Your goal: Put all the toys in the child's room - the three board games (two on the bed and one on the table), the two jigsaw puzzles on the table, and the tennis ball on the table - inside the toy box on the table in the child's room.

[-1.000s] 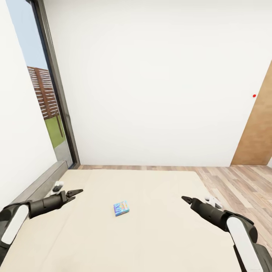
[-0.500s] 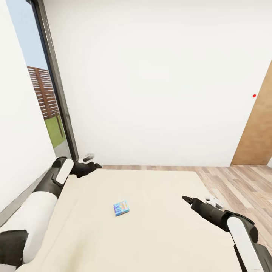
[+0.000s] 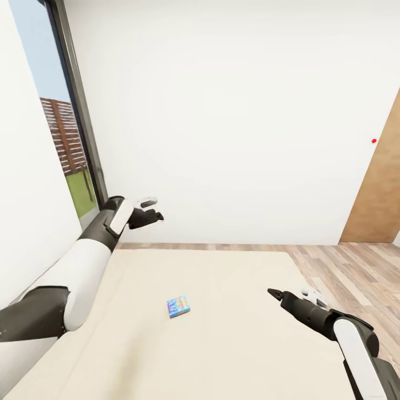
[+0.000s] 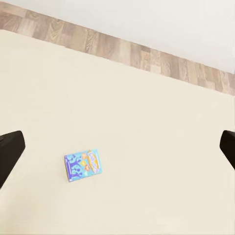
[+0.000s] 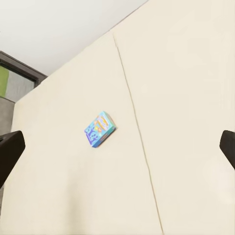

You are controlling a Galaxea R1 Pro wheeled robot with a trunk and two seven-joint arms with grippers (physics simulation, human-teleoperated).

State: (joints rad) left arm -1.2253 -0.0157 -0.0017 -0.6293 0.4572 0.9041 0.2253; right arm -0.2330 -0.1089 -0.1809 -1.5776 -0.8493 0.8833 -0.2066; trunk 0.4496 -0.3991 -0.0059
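A: Head view: one blue board game [image 3: 178, 306] lies flat in the middle of the bed [image 3: 233, 278], with nothing touching it.

B: What could go wrong?

A: The left gripper [image 3: 154, 213] is high up and far from it. A reach from there might miss.

B: And the grippers?

A: Both look wide open and empty, I think. The right gripper [image 3: 272, 292] hangs above the bed, well to the right of the game.

Plain white wall [image 3: 233, 111] ahead, wood-plank floor [image 3: 344, 266] at its foot, a tall dark-framed window [image 3: 61, 139] showing grass and a slatted fence, a wooden door [image 3: 380, 194] on the far side.
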